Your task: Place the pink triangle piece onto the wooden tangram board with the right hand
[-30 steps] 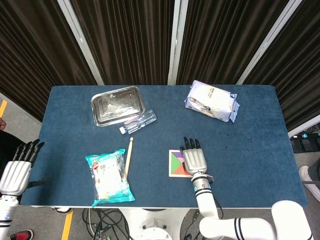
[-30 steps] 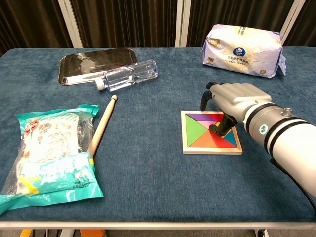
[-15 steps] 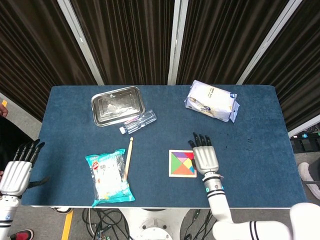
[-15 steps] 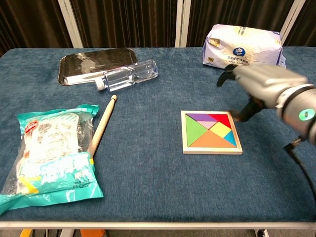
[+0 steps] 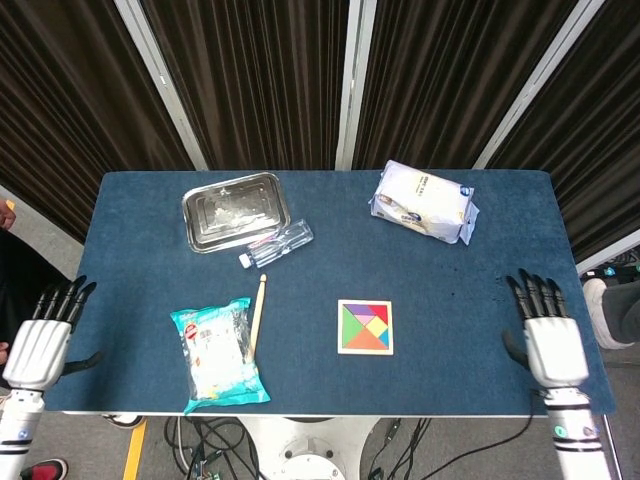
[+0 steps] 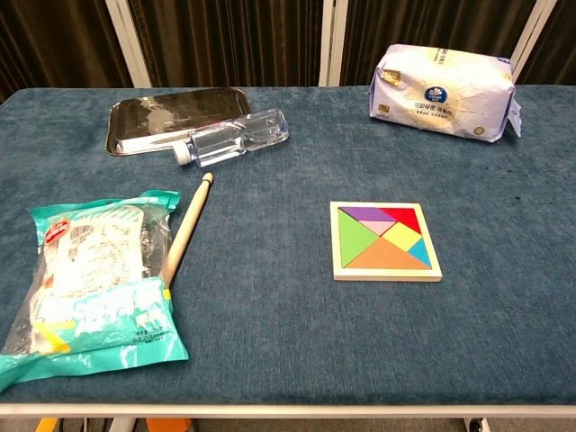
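Note:
The wooden tangram board (image 5: 365,327) lies flat on the blue table, right of centre, filled with coloured pieces. In the chest view the board (image 6: 336,243) shows a small pink triangle (image 6: 371,226) lying among the purple, red, green, yellow, orange and blue pieces. My right hand (image 5: 548,335) hovers at the table's right front edge, well away from the board, fingers straight and apart, holding nothing. My left hand (image 5: 40,340) hangs off the left front corner, also open and empty. Neither hand appears in the chest view.
A snack bag (image 5: 217,353) and a wooden stick (image 5: 257,315) lie at the front left. A metal tray (image 5: 235,210) and a clear bottle (image 5: 277,243) sit at the back left. A white tissue pack (image 5: 423,201) rests at the back right.
My right hand has lifted off the board and swung right to the table's edge, leaving the chest view. The board and its pieces stay put. The left hand has barely moved.

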You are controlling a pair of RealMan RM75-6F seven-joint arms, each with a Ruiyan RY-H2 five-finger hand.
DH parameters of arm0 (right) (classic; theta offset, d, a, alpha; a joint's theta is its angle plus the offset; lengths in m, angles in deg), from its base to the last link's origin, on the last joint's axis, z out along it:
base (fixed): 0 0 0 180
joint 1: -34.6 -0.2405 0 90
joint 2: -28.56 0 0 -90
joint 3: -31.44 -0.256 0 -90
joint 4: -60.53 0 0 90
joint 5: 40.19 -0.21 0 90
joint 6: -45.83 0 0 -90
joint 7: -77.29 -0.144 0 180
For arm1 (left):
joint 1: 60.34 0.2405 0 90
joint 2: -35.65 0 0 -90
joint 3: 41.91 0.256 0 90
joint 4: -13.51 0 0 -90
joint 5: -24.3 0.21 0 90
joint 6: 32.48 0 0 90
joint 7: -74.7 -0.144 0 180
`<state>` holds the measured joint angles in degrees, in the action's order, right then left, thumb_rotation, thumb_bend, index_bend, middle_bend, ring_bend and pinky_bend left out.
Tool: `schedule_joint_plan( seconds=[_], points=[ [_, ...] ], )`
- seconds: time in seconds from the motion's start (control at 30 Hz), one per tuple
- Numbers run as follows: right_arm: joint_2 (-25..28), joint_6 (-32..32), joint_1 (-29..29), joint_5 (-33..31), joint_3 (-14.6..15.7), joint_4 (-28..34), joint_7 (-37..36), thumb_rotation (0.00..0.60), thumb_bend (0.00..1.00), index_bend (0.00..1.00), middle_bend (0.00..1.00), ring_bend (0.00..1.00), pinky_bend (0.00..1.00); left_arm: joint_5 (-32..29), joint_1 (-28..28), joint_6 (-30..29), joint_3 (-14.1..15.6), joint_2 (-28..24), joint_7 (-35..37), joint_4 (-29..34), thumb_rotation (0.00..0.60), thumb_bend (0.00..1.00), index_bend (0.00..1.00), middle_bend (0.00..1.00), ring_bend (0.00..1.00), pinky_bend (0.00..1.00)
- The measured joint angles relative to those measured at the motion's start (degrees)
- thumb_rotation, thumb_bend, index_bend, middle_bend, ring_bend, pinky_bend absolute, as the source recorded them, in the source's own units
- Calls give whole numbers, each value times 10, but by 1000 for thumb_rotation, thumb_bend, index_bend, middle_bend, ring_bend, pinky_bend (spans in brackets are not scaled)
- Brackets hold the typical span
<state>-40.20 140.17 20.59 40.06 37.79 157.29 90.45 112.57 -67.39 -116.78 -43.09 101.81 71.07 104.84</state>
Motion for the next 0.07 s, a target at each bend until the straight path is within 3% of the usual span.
schedule_joint_plan(
  seconds=[0.07],
  points=[
    [12,11,22,4,6,-26,-19,600,284,0,0,0,0,-1,0,0,-1,-1,-5,6,600,0,8,0,0,0]
  ],
)
